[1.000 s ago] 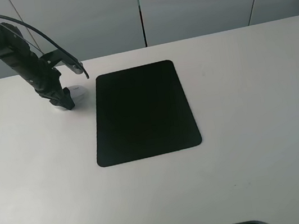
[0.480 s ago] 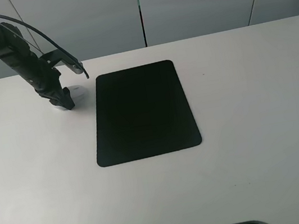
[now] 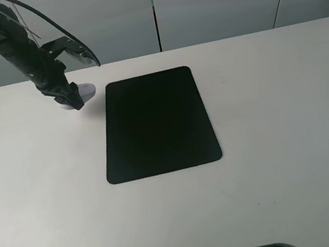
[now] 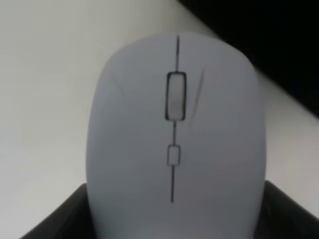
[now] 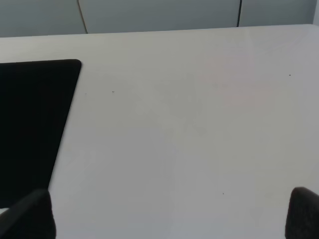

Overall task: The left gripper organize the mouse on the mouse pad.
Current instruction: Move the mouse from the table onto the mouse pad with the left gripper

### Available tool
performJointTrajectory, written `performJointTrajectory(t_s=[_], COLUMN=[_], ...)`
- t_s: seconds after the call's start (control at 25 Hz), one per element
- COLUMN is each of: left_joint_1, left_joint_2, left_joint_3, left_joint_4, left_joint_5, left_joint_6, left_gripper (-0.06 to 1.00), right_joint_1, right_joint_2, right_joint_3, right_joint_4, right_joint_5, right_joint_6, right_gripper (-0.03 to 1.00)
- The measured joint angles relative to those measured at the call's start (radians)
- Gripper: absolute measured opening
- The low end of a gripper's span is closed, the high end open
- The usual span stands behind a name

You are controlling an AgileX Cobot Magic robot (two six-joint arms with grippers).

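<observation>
Just beside the mouse pad, mouse tight in the left hand.

The surface is wide, plain and whitish, with a few tiny dark specks. The black mouse pad lies flat on it, a little left of the middle, its short sides toward the near and far edges

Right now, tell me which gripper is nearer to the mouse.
Left. The left gripper grips the mouse, just left of the mouse pad. The right gripper is open over bare table on the pad's other side, far from the mouse.
</observation>
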Motion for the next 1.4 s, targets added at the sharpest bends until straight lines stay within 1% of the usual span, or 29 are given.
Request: performJointTrajectory(t_s=[0.16, 0.24, 0.36, 0.52, 0.64, 0.76, 0.96, 1.08, 1.24, 1.32, 1.4], left_joint_1=[-0.049, -0.072, -0.103, -0.148, -0.188, -0.240, -0.332, -0.374, -0.412, -0.420, -0.426], left_joint_2=[-0.001, -0.001, -0.001, -0.001, -0.001, -0.001, -0.001, -0.001, -0.001, -0.001, -0.001], left_joint_3=[0.000, 0.000, 0.000, 0.000, 0.000, 0.000, 0.000, 0.000, 0.000, 0.000, 0.000], left_joint_4=[-0.002, -0.006, -0.008, -0.008, -0.010, -0.010, -0.001, 0.003, 0.061, 0.092, 0.106], left_joint_5=[0.050, 0.072, 0.083, 0.099, 0.099, 0.095, 0.010, -0.035, -0.080, -0.096, -0.103], left_joint_6=[-0.129, -0.226, -0.410, -0.604, -0.719, -0.811, -0.947, -1.040, -1.179, -1.219, -1.244], left_gripper=[0.59, 0.59, 0.59, 0.59, 0.59, 0.59, 0.59, 0.59, 0.59, 0.59, 0.59], right_joint_1=[0.000, 0.000, 0.000, 0.000, 0.000, 0.000, 0.000, 0.000, 0.000, 0.000, 0.000], right_joint_2=[0.000, 0.000, 0.000, 0.000, 0.000, 0.000, 0.000, 0.000, 0.000, 0.000, 0.000], right_joint_3=[0.000, 0.000, 0.000, 0.000, 0.000, 0.000, 0.000, 0.000, 0.000, 0.000, 0.000], right_joint_4=[0.000, 0.000, 0.000, 0.000, 0.000, 0.000, 0.000, 0.000, 0.000, 0.000, 0.000], right_joint_5=[0.000, 0.000, 0.000, 0.000, 0.000, 0.000, 0.000, 0.000, 0.000, 0.000, 0.000], right_joint_6=[0.000, 0.000, 0.000, 0.000, 0.000, 0.000, 0.000, 0.000, 0.000, 0.000, 0.000], right_gripper=[0.70, 0.70, 0.70, 0.70, 0.70, 0.70, 0.70, 0.70, 0.70, 0.70, 0.70])
